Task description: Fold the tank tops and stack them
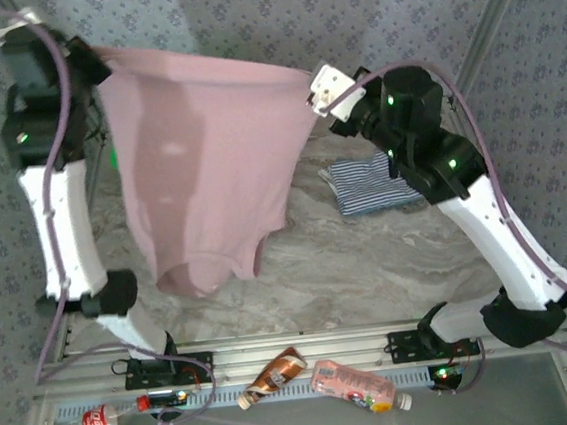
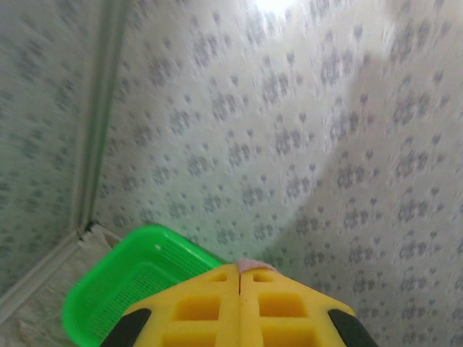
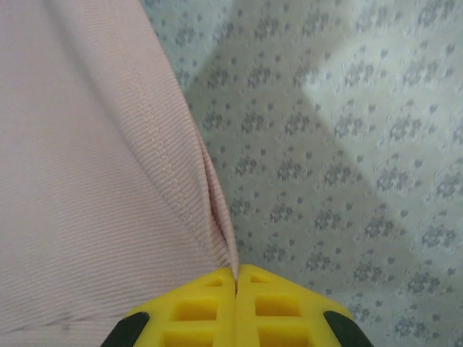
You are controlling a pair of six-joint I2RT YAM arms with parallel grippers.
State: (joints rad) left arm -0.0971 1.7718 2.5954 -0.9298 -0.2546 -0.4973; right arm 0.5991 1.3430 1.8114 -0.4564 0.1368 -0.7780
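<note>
Above the marbled table (image 1: 369,265), my left gripper (image 1: 96,62) and right gripper (image 1: 314,91) are each clamped on one upper corner of the dusty pink ribbed tank top (image 1: 199,170). It hangs spread between them, presumably so I can lay it flat for folding. A folded navy-and-white striped tank top (image 1: 371,186) lies on the table beside my right arm.

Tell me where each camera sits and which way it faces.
Top external: above and behind the robot, looking down at the table; left pincer and right pincer show, holding up the pink top.
Left wrist: on the left arm, facing the patterned wall and a green basket; shut yellow fingers show.
Right wrist: on the right arm, facing the wall past the pink top; shut fingers show.
Shared: top and right wrist both see the pink top.
</note>
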